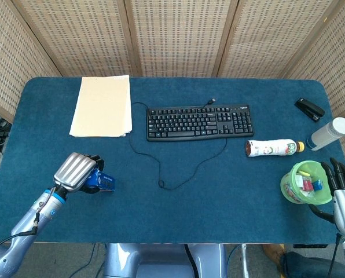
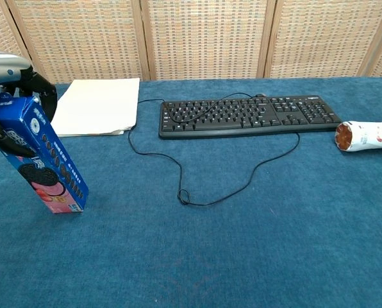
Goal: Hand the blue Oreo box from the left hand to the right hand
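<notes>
The blue Oreo box (image 2: 43, 160) stands tilted on the blue table at the left, seen from above as a small blue block (image 1: 101, 181). My left hand (image 1: 77, 172) wraps its fingers (image 2: 42, 83) around the top of the box and grips it. My right hand (image 1: 344, 194) hovers at the table's right front edge with its fingers spread and nothing in them, just right of a green cup. The chest view does not show the right hand.
A black keyboard (image 1: 199, 121) lies mid-table with its cable (image 1: 161, 168) looping toward the front. A cream folder (image 1: 102, 105) is at back left. A lying bottle (image 1: 274, 147), a green cup of small items (image 1: 303, 183), a white cylinder (image 1: 331, 133) and a black stapler (image 1: 309, 108) occupy the right side.
</notes>
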`<action>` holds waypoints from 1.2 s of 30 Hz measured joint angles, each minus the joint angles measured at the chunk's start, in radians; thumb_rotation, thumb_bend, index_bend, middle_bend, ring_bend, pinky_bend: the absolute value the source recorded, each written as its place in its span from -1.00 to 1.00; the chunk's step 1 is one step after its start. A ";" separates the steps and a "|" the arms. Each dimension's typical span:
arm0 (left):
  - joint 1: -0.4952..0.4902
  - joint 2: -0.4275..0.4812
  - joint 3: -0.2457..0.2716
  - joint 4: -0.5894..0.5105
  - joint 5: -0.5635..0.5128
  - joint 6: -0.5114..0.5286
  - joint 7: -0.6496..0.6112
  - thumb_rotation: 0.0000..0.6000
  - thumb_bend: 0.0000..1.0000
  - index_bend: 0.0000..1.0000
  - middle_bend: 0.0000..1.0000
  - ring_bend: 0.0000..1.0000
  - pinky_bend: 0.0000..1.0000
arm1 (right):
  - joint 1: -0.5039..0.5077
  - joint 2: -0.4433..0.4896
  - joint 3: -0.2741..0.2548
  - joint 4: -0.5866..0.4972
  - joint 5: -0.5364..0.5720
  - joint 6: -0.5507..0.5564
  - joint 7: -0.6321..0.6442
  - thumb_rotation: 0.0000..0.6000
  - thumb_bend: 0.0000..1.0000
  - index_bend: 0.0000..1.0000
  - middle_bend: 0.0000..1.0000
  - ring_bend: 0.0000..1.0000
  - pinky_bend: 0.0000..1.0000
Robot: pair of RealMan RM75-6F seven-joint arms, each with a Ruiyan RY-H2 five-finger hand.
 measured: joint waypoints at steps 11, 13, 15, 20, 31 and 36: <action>0.003 0.012 -0.023 0.000 -0.022 0.032 -0.060 1.00 -0.22 0.45 0.24 0.26 0.39 | 0.004 -0.003 -0.004 -0.003 0.002 -0.015 -0.003 1.00 -1.00 -0.91 -1.00 -1.00 -1.00; 0.008 0.013 -0.037 0.006 -0.014 0.032 -0.132 1.00 -0.23 0.45 0.24 0.26 0.39 | 0.007 -0.003 -0.005 -0.005 0.001 -0.021 -0.006 1.00 -1.00 -0.91 -1.00 -1.00 -1.00; 0.012 0.012 -0.053 0.020 0.002 0.030 -0.231 1.00 -0.25 0.45 0.24 0.26 0.39 | 0.011 -0.004 -0.006 -0.008 0.002 -0.028 -0.008 1.00 -1.00 -0.91 -1.00 -1.00 -1.00; 0.022 -0.013 -0.088 0.091 0.061 0.025 -0.525 1.00 -0.28 0.46 0.24 0.26 0.39 | 0.029 0.000 -0.001 -0.016 0.011 -0.061 -0.007 1.00 -1.00 -0.91 -1.00 -1.00 -1.00; 0.000 -0.268 -0.165 0.345 0.144 -0.014 -1.255 1.00 -0.29 0.49 0.25 0.26 0.39 | 0.132 0.057 0.048 -0.073 0.071 -0.216 0.068 1.00 -1.00 -0.91 -1.00 -1.00 -1.00; -0.042 -0.423 -0.211 0.420 0.108 -0.052 -1.346 1.00 -0.29 0.50 0.26 0.26 0.39 | 0.173 0.062 0.076 -0.110 0.070 -0.234 0.078 1.00 -1.00 -0.93 -1.00 -1.00 -1.00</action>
